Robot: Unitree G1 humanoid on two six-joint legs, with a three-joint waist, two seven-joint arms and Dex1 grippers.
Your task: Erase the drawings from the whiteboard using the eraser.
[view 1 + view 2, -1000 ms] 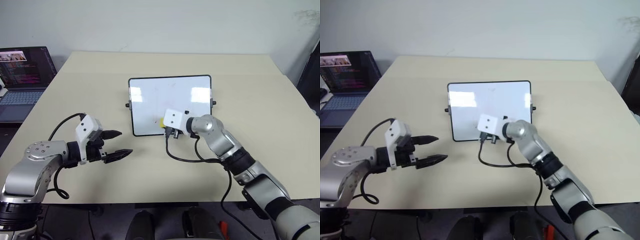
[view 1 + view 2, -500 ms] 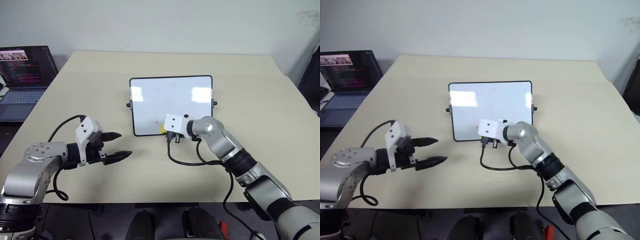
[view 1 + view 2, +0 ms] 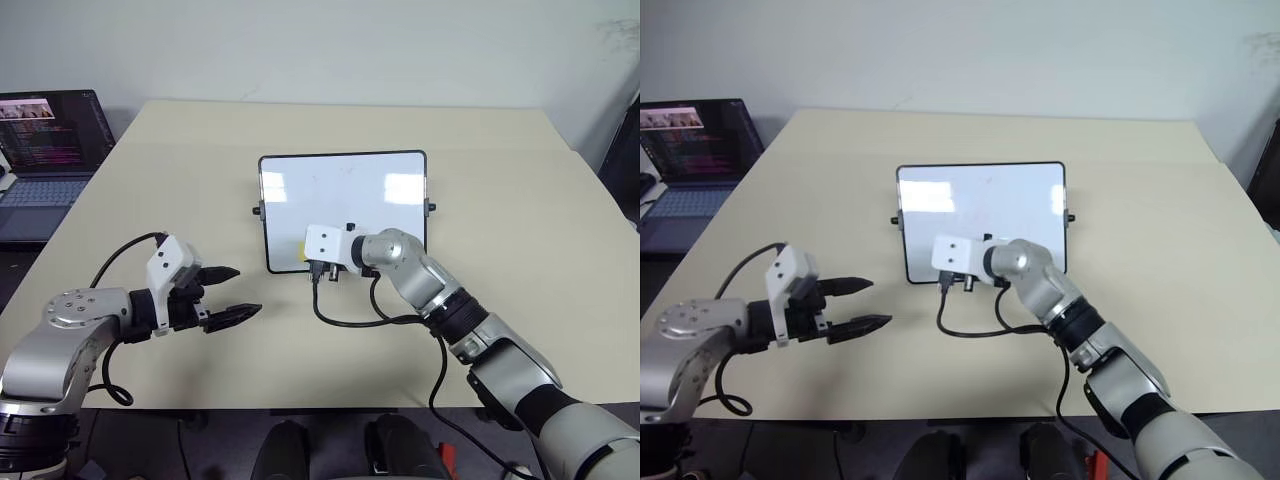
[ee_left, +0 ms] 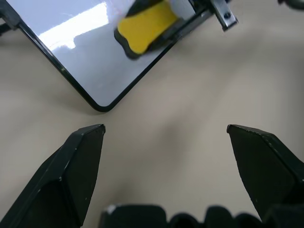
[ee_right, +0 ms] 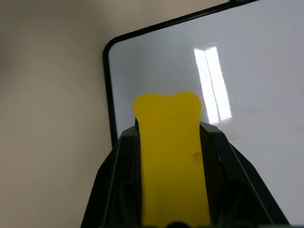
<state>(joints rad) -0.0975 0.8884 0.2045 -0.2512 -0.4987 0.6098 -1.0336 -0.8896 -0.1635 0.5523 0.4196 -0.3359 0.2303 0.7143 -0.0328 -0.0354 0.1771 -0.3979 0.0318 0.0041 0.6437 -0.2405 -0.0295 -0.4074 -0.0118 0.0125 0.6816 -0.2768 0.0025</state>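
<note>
- Right tool (image 5: 171,156), at centre frame in the head view, is clenched on the one eraser (image 4: 142,29), a finger (image 5: 118,180) against each long side.
- Eraser's long axis runs along the fingers; its yellow top faces up and its tip points over the board's lower-left corner.
- One whiteboard (image 3: 340,195) lies on the surface (image 3: 520,210), upper centre, long axis left to right; faint pink traces show on it.
- Left tool (image 3: 232,292), lower left, hovers released, apart from the board.
- One laptop (image 3: 45,150) sits upper left.
</note>
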